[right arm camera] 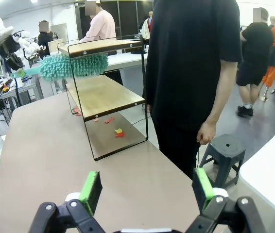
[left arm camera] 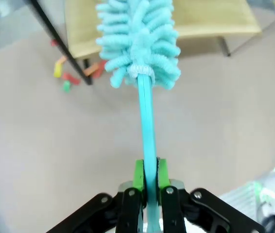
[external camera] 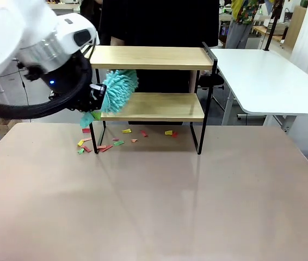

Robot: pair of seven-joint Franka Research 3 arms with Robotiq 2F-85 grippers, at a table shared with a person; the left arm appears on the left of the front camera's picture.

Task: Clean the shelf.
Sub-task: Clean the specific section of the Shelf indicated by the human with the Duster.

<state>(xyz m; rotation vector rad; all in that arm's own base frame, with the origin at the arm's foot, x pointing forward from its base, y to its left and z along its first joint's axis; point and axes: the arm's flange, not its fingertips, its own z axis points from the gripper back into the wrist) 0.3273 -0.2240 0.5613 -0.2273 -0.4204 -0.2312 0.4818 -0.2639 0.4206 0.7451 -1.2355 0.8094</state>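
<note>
My left gripper is clamped tight on the thin handle of a turquoise duster. Its fluffy head sits at the left end of the shelf, just under the top board. The shelf stands at the far side of the table. In the front view my arm hides the fingers, but the left wrist view shows the grip plainly. My right gripper is spread wide and empty, well apart from the shelf. Coloured scraps lie beneath the lower board.
</note>
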